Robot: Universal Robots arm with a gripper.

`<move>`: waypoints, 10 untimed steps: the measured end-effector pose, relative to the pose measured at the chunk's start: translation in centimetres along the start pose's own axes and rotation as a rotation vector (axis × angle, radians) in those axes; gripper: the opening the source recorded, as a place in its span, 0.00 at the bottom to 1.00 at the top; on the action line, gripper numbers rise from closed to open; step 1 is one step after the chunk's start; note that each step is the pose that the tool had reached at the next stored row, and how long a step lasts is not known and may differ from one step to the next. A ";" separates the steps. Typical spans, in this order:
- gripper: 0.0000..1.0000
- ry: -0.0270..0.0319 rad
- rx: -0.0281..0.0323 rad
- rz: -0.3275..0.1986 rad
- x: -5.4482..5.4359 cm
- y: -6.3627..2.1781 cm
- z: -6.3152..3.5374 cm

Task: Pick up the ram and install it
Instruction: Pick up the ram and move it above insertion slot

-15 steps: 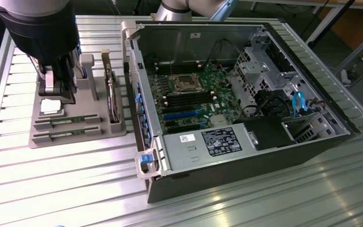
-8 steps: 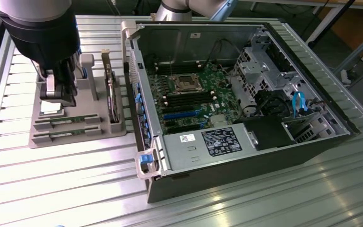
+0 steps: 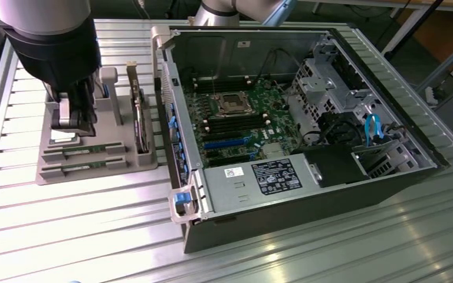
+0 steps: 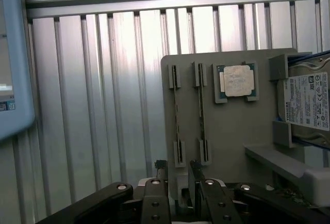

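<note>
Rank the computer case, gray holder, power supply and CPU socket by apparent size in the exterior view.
1. Computer case
2. Gray holder
3. Power supply
4. CPU socket

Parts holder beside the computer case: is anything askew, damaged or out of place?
Nothing stands out. Both ram sticks sit straight in their slots on the gray holder, the CPU lies flat in its pocket, and the open pincer holds nothing.

Exterior view: arm (image 3: 53,41) cut off at the picture's edge, covering the rear of the gray holder (image 3: 136,162). Power supply label (image 3: 278,175) print too small to read. Wrist view: hard drive (image 4: 308,100) and blue-framed screen (image 4: 13,59) run off the edges. Ram sticks (image 4: 176,115) edge-on, chips too small to tell.
</note>
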State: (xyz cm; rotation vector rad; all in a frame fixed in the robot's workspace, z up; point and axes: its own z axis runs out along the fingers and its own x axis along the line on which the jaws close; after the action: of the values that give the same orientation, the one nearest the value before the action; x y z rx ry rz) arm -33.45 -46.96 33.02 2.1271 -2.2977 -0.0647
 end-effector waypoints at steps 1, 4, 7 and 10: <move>0.29 0.0000 0.0000 0.000 0.0 0.00 0.08; 0.29 0.0000 0.0000 0.000 0.1 -0.02 0.32; 0.29 0.0000 0.0000 0.000 0.2 -0.03 0.57; 0.29 -0.0001 0.0001 0.000 0.3 -0.05 0.86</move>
State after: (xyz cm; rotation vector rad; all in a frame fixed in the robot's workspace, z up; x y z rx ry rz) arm -33.45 -47.20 32.15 2.1272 -2.2978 -0.0647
